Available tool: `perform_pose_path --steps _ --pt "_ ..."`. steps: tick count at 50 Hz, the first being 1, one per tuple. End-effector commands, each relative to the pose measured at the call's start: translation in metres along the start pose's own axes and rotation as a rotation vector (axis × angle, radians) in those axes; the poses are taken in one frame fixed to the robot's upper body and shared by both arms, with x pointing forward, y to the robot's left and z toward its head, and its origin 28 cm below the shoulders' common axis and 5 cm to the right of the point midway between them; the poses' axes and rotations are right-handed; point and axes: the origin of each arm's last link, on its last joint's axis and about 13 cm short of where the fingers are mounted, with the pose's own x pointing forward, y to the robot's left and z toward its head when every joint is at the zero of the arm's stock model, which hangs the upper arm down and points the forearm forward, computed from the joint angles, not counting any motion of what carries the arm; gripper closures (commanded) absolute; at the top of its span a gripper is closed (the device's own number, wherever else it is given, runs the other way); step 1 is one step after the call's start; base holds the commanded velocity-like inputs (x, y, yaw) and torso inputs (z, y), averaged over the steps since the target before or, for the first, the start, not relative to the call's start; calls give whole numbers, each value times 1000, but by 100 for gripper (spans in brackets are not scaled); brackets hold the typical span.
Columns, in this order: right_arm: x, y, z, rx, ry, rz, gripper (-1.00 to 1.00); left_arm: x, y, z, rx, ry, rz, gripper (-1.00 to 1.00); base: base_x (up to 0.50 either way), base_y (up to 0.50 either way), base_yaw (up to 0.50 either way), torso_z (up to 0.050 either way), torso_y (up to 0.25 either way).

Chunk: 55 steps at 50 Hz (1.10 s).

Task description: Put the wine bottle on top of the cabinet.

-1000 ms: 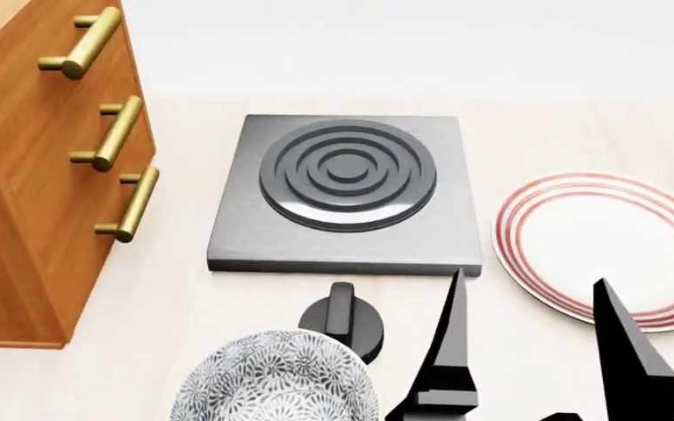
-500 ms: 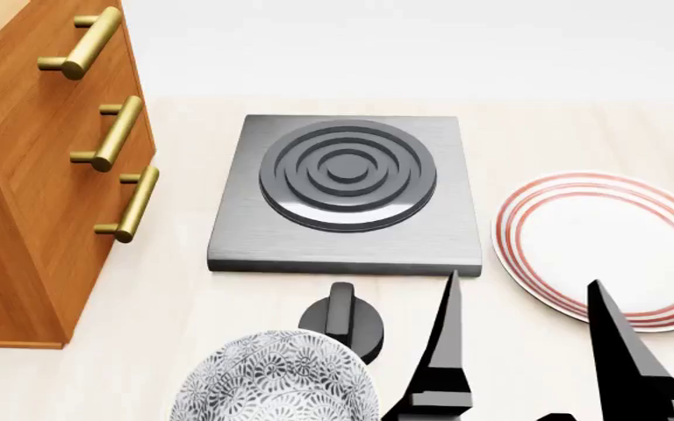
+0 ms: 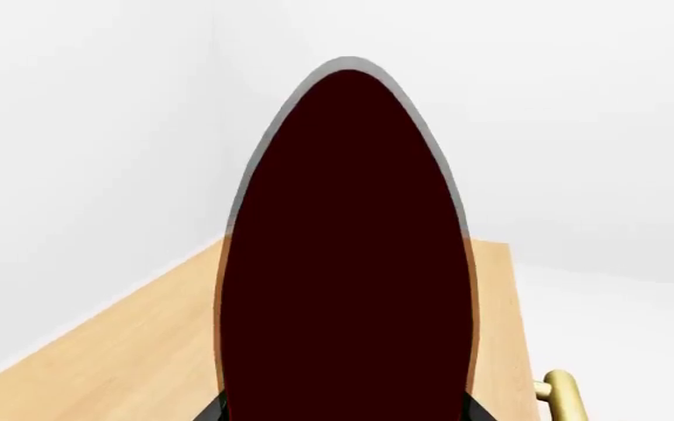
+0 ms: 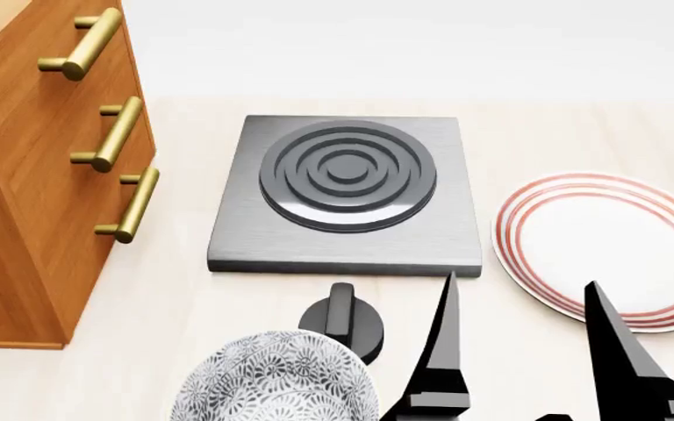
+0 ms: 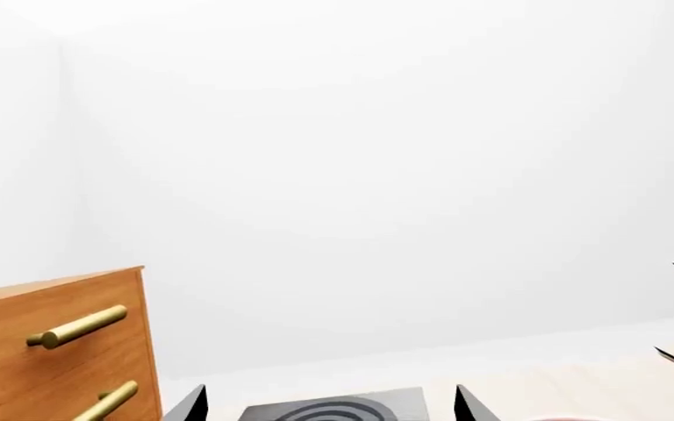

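The wine bottle (image 3: 343,263) fills the left wrist view as a tall dark shape with a thin grey rim. My left gripper (image 3: 346,414) is shut on it, with black fingers (image 3: 211,410) showing at both of its sides. Behind the bottle lies the cabinet's top (image 3: 103,360), and a brass handle (image 3: 562,395) shows past its edge. Whether the bottle touches that top I cannot tell. In the head view the reddish-brown cabinet (image 4: 32,202) stands at the left; bottle and left gripper are out of that view. My right gripper (image 4: 519,289) (image 5: 331,399) is open and empty, high over the table.
A grey hotplate (image 4: 347,189) sits mid-table with a black knob (image 4: 342,317) in front of it. A patterned bowl (image 4: 276,379) is at the near edge beside the right gripper. A red-ringed plate (image 4: 600,246) lies at the right.
My right gripper has drifted slightly to the left, still open. Nothing else in the head view has moved.
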Motion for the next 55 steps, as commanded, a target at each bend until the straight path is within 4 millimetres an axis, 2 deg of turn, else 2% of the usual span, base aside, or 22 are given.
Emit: perform_pose_path --steps 1,11,12,37,49,55 --pt "1 -2 1 -1 -26 -1 -100 2 -8 -19 -64 62 -62 100 0 0 0 0 0" --pt "2 -2 1 2 -27 -1 -100 3 -9 -19 -58 63 -55 100 2 1 0 0 0" --pt "2 -2 1 2 -27 -1 -100 3 -9 -19 -54 61 -55 -100 11 0 0 0 0" --pt "2 -1 1 2 -25 2 -100 3 -8 -22 -60 64 -48 -100 0 0 0 0 0" --pt "1 1 0 2 -21 10 -100 -6 -5 -9 -49 -37 -36 -100 0 0 0 0 0" --pt "1 1 0 2 -21 12 -100 -10 -8 -10 1 -78 -57 -100 0 0 0 0 0"
